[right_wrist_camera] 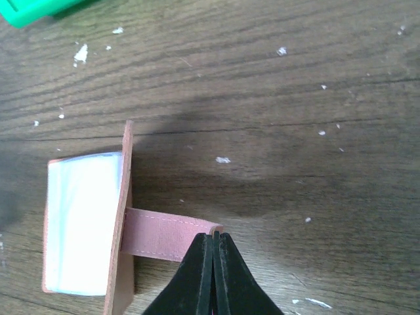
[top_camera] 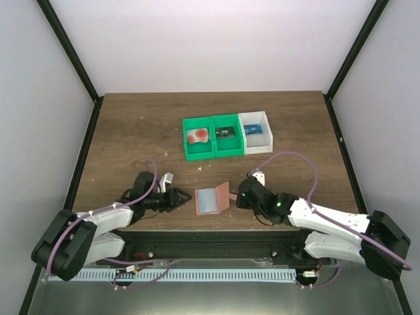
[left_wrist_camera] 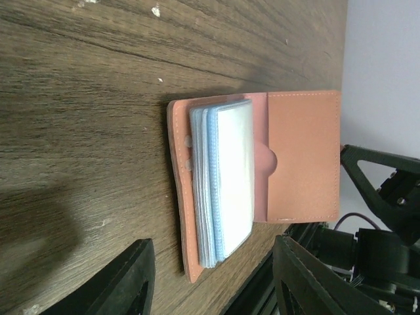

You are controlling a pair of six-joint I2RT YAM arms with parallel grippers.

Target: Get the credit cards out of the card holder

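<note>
Here the card holder (top_camera: 211, 200) lies open on the wooden table (top_camera: 131, 131) near its front edge, between the two arms. It has a salmon-pink cover with pale blue sleeves stacked inside. The right gripper (right_wrist_camera: 214, 235) is clamped tight on the holder's pink tab (right_wrist_camera: 164, 235), with the cover flap raised. The left gripper (top_camera: 186, 196) is partly spread just beside the holder's left edge, grasping nothing. One credit card (top_camera: 197, 136) rests in the left green bin (top_camera: 199, 155).
</note>
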